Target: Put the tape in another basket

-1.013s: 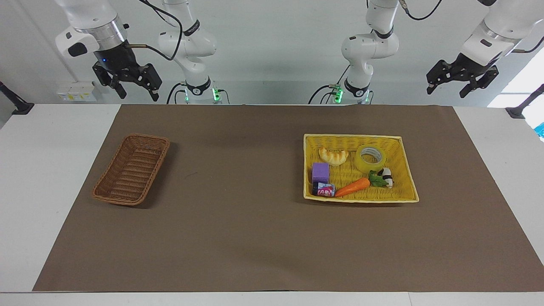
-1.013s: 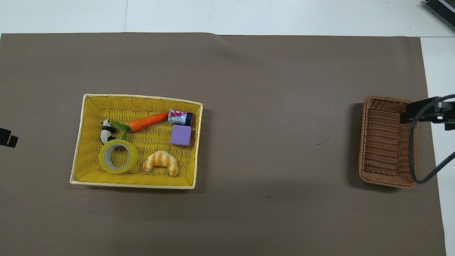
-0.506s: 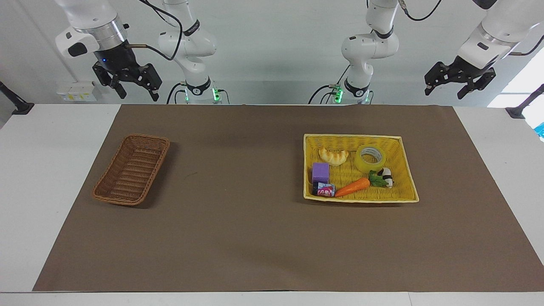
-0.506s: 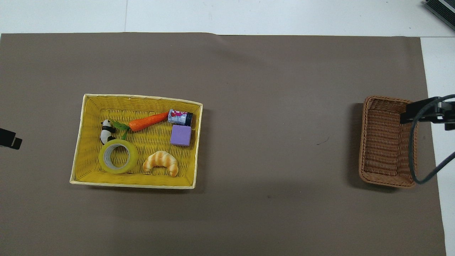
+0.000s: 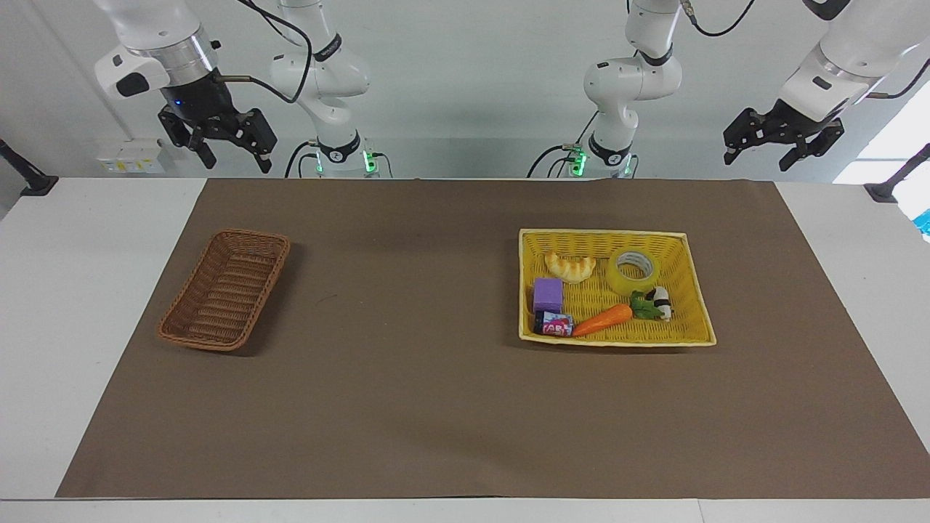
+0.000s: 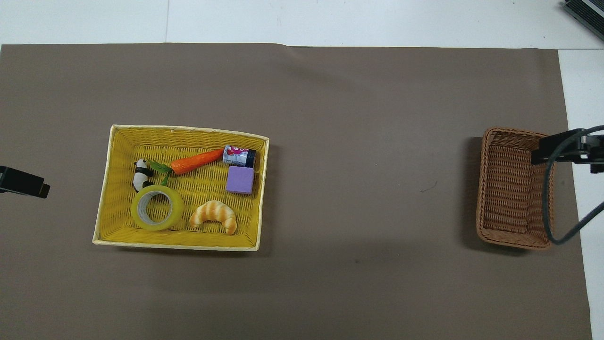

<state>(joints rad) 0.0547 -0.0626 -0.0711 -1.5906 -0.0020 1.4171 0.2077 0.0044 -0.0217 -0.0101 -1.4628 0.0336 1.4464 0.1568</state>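
Observation:
The tape (image 5: 633,270) is a yellow roll with a white core. It lies flat in the yellow tray basket (image 5: 603,233), in the corner nearest the robots toward the left arm's end; it also shows in the overhead view (image 6: 157,208). The small brown wicker basket (image 5: 227,290) stands with nothing in it at the right arm's end of the mat, also in the overhead view (image 6: 512,189). My left gripper (image 5: 758,158) hangs open and holding nothing, high up, off to the side of the yellow tray. My right gripper (image 5: 236,160) hangs open and holding nothing, high near the brown basket.
The yellow tray (image 6: 188,127) also holds a croissant (image 5: 570,266), a purple block (image 5: 548,295), a small can (image 5: 554,324), a carrot (image 5: 603,319) and a panda figure (image 5: 660,303). A brown mat (image 5: 421,378) covers the table.
My left gripper has sunk slightly and shifted toward the yellow tray; more of it shows in the overhead view. The right arm and all objects have not moved.

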